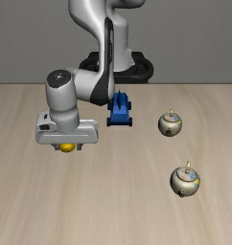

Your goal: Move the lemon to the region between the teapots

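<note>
No text, label, brand, number or sign can be read. None stands on the gripper (pixel 66 144), the lemon (pixel 66 148), the blue toy car (pixel 119 111), the teapot (pixel 170 122) or the other teapot (pixel 186 180) nearer the table's front edge. The table (pixel 32 206) itself carries no legible marking.
</note>
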